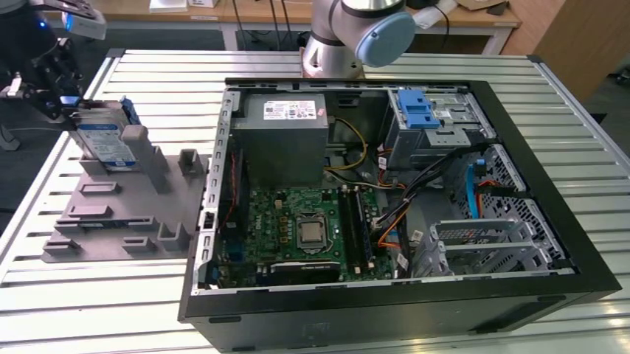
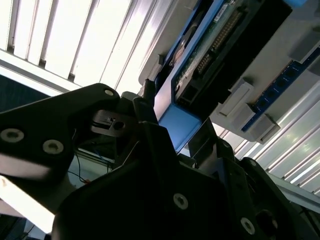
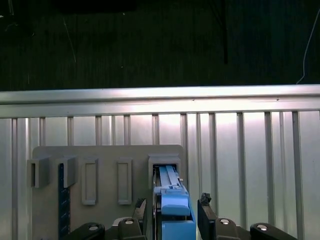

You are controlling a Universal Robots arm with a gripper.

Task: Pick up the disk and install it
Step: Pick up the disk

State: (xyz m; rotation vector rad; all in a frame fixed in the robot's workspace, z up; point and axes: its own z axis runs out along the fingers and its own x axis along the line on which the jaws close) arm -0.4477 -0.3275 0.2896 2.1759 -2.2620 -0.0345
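End effector (image 3: 175,206) straddles upright disk (image 1: 103,140), label print illegible; whether gripping, cannot tell

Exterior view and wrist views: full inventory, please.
Silver rectangular metal disk in blue plastic carrier: one, upright in holder, exterior view's left.
Grey plastic slotted holder: one, on table beside case.
Black open computer case: one, centre.
Grey box-shaped power supply: one, inside case.
Green motherboard: one, inside case.
Silver drive cage, blue latch: one, inside case.
Silver slatted metal table: one, under everything.
Grey robot arm: one, at case's far side.
Black gripper: one, at the disk.
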